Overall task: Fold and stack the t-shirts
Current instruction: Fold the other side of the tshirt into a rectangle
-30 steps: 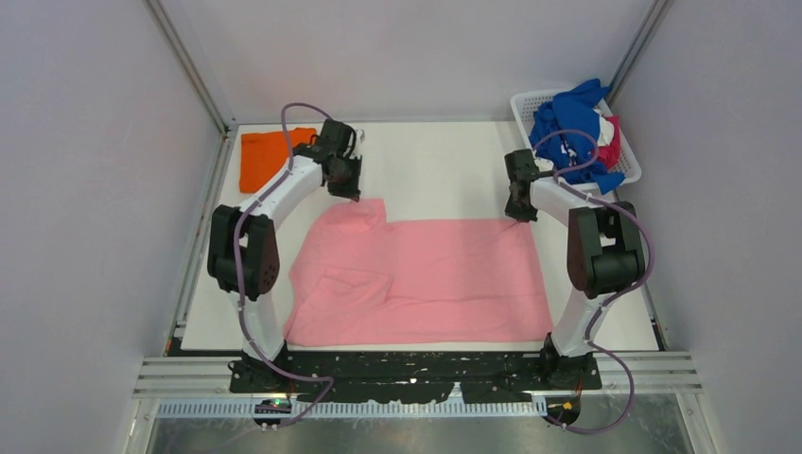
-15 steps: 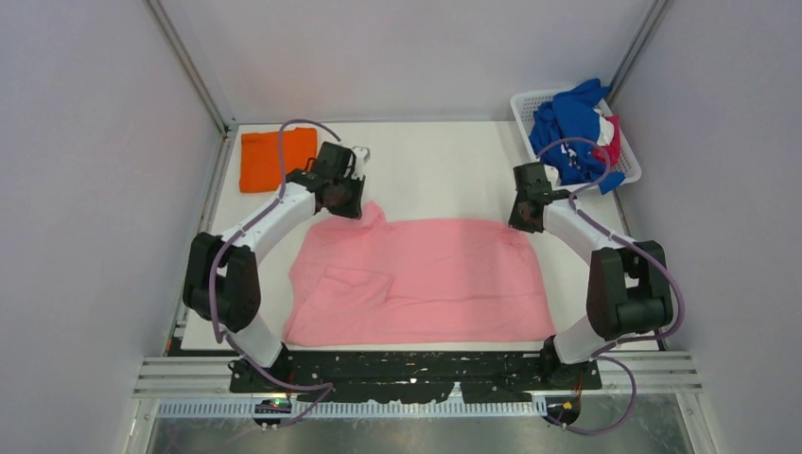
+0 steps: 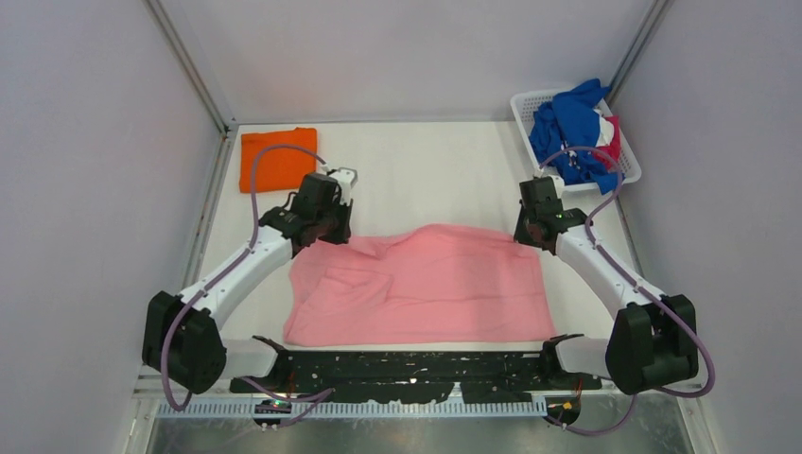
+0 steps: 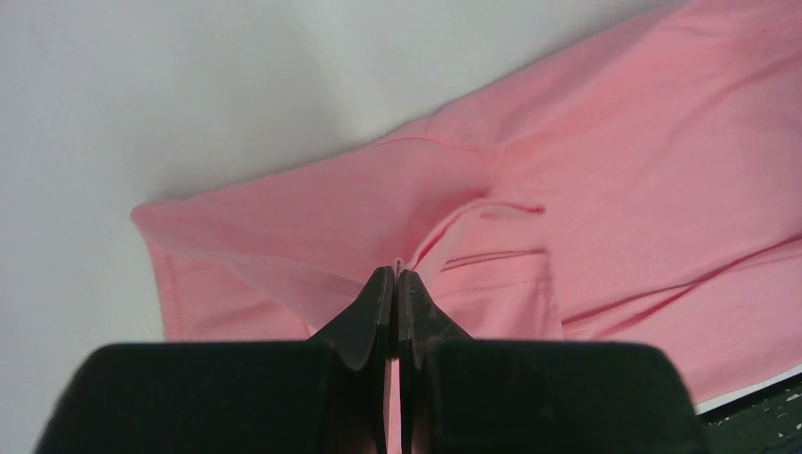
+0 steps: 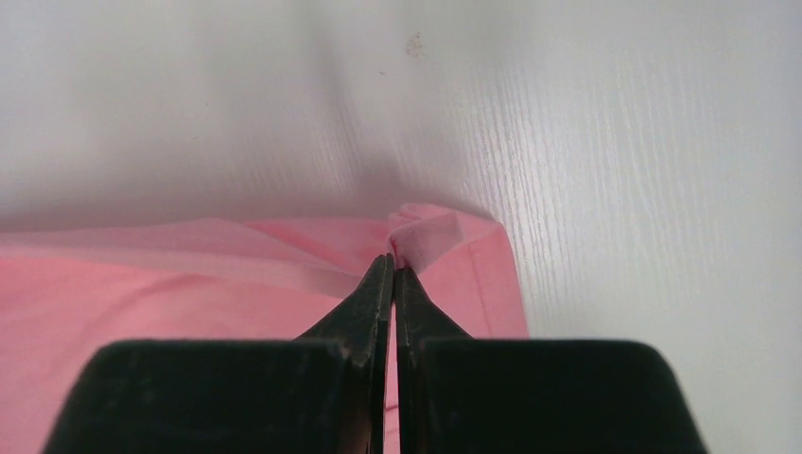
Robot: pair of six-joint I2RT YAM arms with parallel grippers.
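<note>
A light pink short-sleeved cotton t-shirt [image 3: 426,284] lies spread across the near half of a white table [image 3: 426,175], its near hem running along the edge closest to the arm bases. Its far edge is raised off the surface and held at both ends, so the cloth humps up in a soft ridge along the middle and wrinkles towards the left. The left gripper [image 4: 396,276] holds the far left corner, its two black fingers pressed together with a thin fold of pink fabric pinched between the tips; a sleeve hem and seam show just beyond them. The right gripper [image 5: 392,265] holds the far right corner in the same way, fingers closed tight on a small bunched tab of pink cloth, with bare table beyond it. A bright orange t-shirt [image 3: 274,159], folded into a flat rectangle, rests at the far left corner of the table, apart from the pink one. A white slatted plastic basket [image 3: 526,106] stands at the far right corner, heaped with crumpled royal blue t-shirts [image 3: 567,123], a magenta one [image 3: 613,147] and what seems to be a white one [image 3: 605,125] tucked between them.
</note>
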